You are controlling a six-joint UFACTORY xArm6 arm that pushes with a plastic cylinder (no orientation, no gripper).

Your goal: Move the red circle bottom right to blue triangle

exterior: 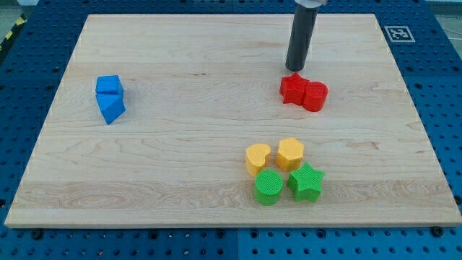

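The red circle point(315, 95) sits right of centre on the wooden board, touching a red star point(293, 88) on its left. The blue triangle point(111, 108) lies at the view's left, touching a blue cube point(109, 86) just above it. My tip point(294, 69) is at the end of the dark rod, just above the red star's top edge and up-left of the red circle. It is far to the right of the blue triangle.
A yellow heart point(257, 157), a yellow hexagon point(290, 153), a green circle point(268, 187) and a green star point(306, 182) cluster at the view's lower middle-right. The board's edge point(231, 222) borders blue pegboard. A marker tag point(396, 33) is at top right.
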